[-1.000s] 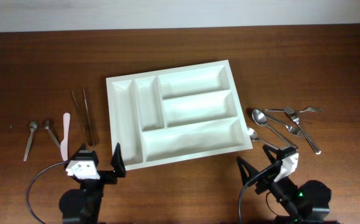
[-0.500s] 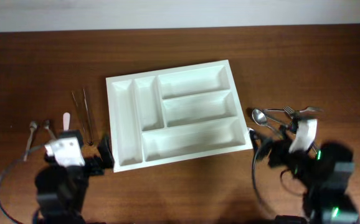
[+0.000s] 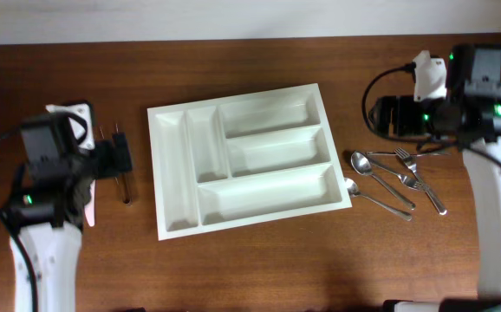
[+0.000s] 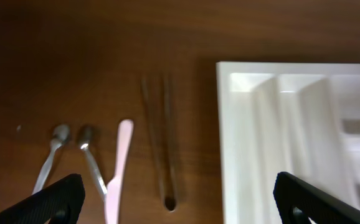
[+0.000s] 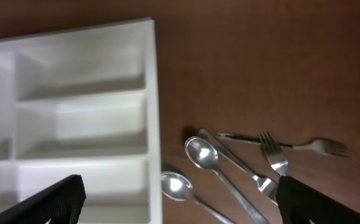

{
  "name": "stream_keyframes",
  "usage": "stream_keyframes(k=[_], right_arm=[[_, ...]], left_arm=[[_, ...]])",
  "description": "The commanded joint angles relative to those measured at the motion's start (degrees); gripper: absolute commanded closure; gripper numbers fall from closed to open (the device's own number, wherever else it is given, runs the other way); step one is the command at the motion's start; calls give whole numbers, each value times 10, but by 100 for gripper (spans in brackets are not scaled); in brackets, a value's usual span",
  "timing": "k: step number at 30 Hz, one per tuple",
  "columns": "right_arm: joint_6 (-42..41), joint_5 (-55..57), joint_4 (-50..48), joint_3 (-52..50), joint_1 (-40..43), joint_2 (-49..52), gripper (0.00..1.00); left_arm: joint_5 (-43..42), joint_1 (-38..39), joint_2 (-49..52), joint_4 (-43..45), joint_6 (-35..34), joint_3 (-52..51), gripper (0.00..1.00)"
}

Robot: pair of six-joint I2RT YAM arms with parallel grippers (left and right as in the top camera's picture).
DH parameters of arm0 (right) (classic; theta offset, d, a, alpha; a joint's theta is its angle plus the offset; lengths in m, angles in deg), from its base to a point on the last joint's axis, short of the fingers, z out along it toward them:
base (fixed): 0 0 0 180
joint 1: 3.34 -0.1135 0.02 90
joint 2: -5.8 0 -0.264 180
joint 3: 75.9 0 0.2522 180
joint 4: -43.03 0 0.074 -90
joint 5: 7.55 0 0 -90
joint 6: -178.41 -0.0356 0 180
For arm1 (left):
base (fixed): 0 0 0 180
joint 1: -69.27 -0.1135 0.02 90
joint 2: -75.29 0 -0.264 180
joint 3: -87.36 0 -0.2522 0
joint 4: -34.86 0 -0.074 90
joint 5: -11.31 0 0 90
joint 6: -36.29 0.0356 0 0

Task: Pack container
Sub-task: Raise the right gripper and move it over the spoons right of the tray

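Note:
The container [image 3: 156, 173] is a large white cutlery tray in the middle of the table, with all its compartments bare. My left gripper [image 3: 122, 154] is open and empty. It hovers left of the tray, above thin metal tongs [image 4: 161, 149], a pink plastic knife [image 4: 119, 162] and two small spoons [image 4: 55, 152]. My right gripper [image 3: 377, 115] is open and empty. It hovers right of the tray's far end, above two large spoons [image 5: 202, 152] and crossed forks [image 5: 274, 158]. The tray's edge shows in the left wrist view [image 4: 222, 137] and in the right wrist view [image 5: 152, 93].
The right-hand spoons and forks [image 3: 398, 178] lie in a loose pile just off the tray's right edge; one spoon bowl [image 5: 177, 185] nearly touches it. The tongs [image 3: 124, 184] lie about a hand's width from the tray's left edge. Dark wood table all round.
Both arms have lifted from the table's front edge and swung away from me. The left is now over the left utensils, the right beside the tray's far right end. No object has moved.

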Motion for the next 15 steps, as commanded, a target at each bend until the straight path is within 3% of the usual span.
stream_keyframes(k=[1, 5, 15], right_arm=[[18, 68, 23, 15, -2, 44, 1], [18, 123, 56, 13, -2, 98, 1], [18, 134, 63, 12, 15, 174, 1]], left_arm=[[4, -25, 42, -9, 11, 29, 1], [5, -37, 68, -17, 11, 29, 1], [4, -38, 94, -56, 11, 29, 1]])
